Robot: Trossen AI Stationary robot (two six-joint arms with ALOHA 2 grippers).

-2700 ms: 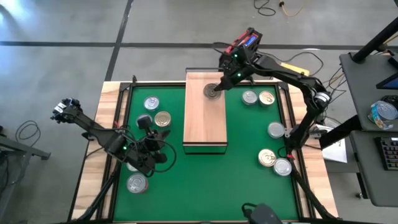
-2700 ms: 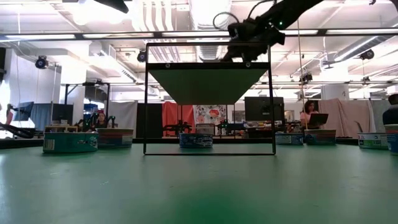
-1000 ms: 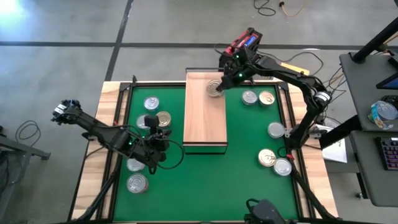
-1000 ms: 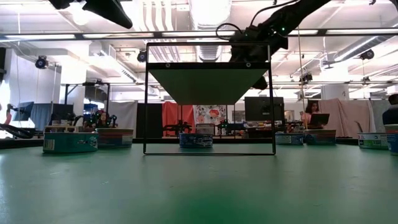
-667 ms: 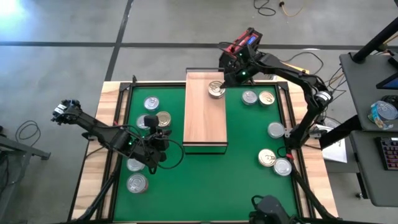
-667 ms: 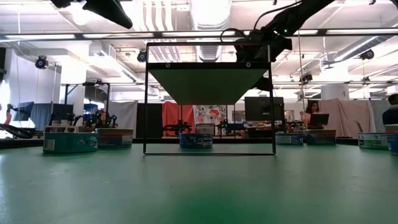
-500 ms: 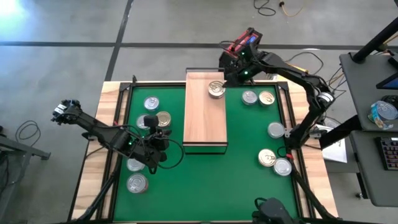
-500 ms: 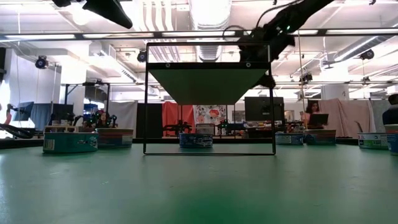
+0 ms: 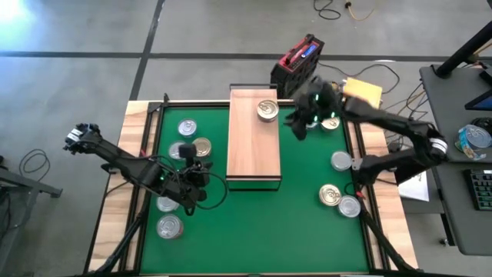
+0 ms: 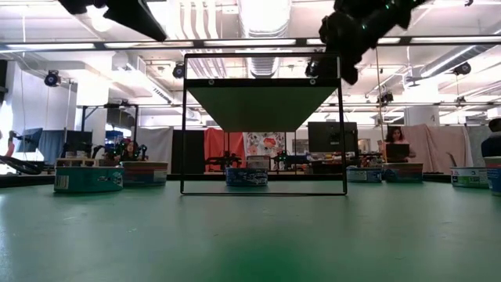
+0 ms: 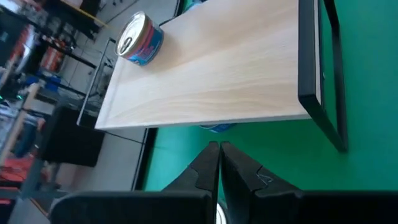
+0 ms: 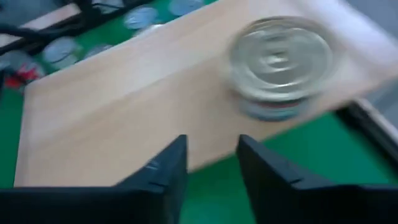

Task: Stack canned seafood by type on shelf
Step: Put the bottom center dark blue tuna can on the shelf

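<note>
Green mat (image 9: pixel 254 223) with a pale wood border on the surface; grey floor around it, a red-and-black box (image 9: pixel 296 60) beyond the far edge. Low view looks into a bright workshop with ceiling pipes, monitors and seated people. Shelf (image 9: pixel 254 158): light-wood board on a dark frame, long axis running from near edge to far edge, standing mid-mat. One can (image 9: pixel 267 110) on it, at the far end, upright, silver lid up. Other tins on the mat, counted in the high view: five left of the shelf (two silver near the far side, one gold (image 9: pixel 202 147), two silver nearer the front (image 9: pixel 170 226)), five or six right of it (two by the right tool, partly covered; one mid-right (image 9: pixel 340 161); a gold and a silver pair (image 9: pixel 330 195) further forward). Left tool (image 11: pixel 219 163): fingers closed together, empty, high over the mat left of the shelf. Right tool (image 9: pixel 300 125): just right of the shelf's far end, clear of the can, fingers part-open with nothing between them.
</note>
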